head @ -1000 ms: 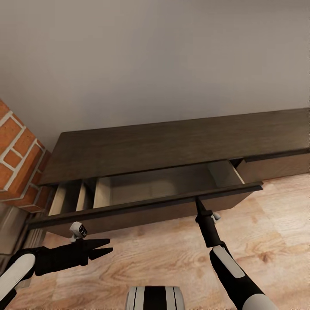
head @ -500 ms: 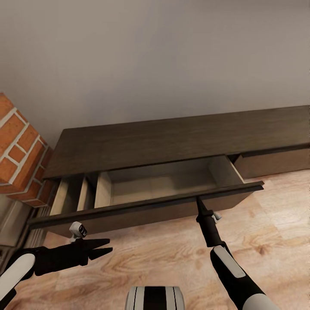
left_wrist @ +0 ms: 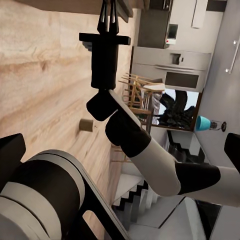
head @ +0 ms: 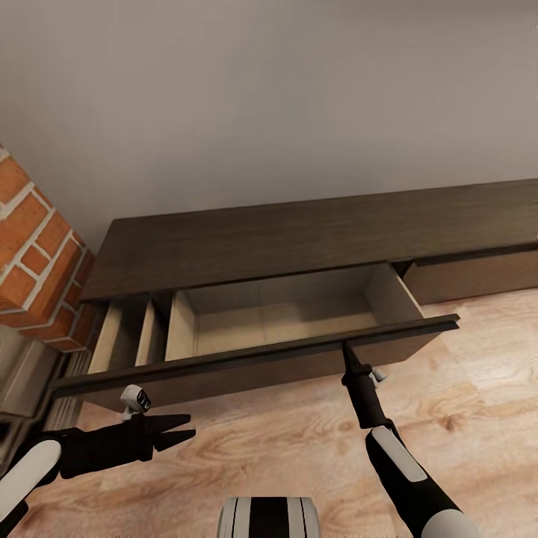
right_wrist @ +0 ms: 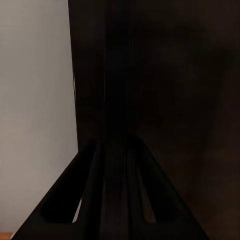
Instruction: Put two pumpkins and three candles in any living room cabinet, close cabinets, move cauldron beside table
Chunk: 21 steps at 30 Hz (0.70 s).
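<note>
— At cabinet (head: 299,239): drawer (head: 269,321) pulled out, nothing inside. No pumpkins/candles stowed yet, cauldron step pending too.

— Right gripper (head: 348,351)?

— Pinched shut on drawer's front lip, fingers together. Left gripper (head: 179,436) hung free, slightly apart, holding nothing.

— Room?

— Plenty above drawer; brick column (head: 37,254) crowded left end.

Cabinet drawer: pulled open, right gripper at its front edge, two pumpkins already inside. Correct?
Not quite. The head view shows the cabinet drawer open and the right gripper at its front edge, but the drawer is empty.
</note>
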### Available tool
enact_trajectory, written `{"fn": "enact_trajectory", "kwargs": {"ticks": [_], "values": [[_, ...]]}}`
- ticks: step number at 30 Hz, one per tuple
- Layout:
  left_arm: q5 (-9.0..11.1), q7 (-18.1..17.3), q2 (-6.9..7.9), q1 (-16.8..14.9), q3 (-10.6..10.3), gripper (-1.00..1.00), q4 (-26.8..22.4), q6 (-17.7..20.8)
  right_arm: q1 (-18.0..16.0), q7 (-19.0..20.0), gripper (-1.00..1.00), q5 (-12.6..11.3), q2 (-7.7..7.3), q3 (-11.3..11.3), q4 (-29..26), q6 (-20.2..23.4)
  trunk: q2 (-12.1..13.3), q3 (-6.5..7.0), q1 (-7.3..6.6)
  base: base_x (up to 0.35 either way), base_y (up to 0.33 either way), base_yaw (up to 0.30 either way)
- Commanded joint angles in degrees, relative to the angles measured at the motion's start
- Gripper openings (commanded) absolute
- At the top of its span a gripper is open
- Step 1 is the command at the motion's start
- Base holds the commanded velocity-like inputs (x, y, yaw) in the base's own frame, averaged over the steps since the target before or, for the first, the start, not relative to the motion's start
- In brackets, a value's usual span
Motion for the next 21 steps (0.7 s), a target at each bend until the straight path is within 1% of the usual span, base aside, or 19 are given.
{"fn": "enact_trajectory", "kwargs": {"ticks": [1,9,21], "values": [[0.0,-0.2,0.04,-0.1,-0.1,1.00,0.0,0.2,0.0,0.4,-1.00,-0.1,-0.06,4.8,0.0,-0.2,0.0,-0.04,-0.02,-0.081,0.000,0.000],[0.0,-0.2,0.04,-0.1,-0.1,1.00,0.1,0.2,0.0,0.4,-1.00,-0.1,-0.11,4.8,0.0,-0.2,0.0,-0.04,-0.02,-0.029,0.000,0.000],[0.0,-0.2,0.04,-0.1,-0.1,1.00,0.1,0.2,0.0,0.4,-1.00,-0.1,-0.14,4.7,0.0,-0.2,0.0,-0.04,-0.02,-0.091,0.000,0.000]]}}
